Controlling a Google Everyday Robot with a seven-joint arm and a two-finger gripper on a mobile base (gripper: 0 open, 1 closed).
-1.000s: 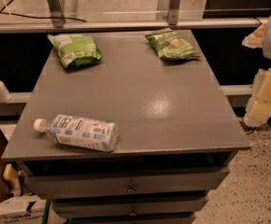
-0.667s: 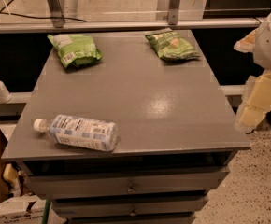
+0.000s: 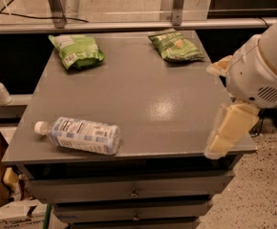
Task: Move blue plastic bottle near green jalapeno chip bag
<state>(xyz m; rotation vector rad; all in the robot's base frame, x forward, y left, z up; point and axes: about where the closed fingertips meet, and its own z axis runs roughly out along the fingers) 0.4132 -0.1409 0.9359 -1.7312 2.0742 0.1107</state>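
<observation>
Bottle: the clear pale-blue plastic bottle [image 3: 83, 135] with a white cap lies on its side at the grey table's [image 3: 143, 94] front-left corner.
Chip bag: the dark olive-green crinkled chip bag [image 3: 175, 45] lies back right, well apart from the bottle.
Gripper: the cream two-finger gripper [image 3: 213, 109] hangs at the table's right edge, fingers spread, holding nothing.
Open room: bare tabletop lies between bottle and bag.
Cut off: the white arm [image 3: 262, 70] leaves the frame at the right.

Table [image 3: 143, 94] holds bottle [image 3: 81, 136], jalapeno bag [image 3: 175, 46], lime bag [image 3: 77, 50]; gripper [image 3: 230, 128] seemingly over one corner.
</observation>
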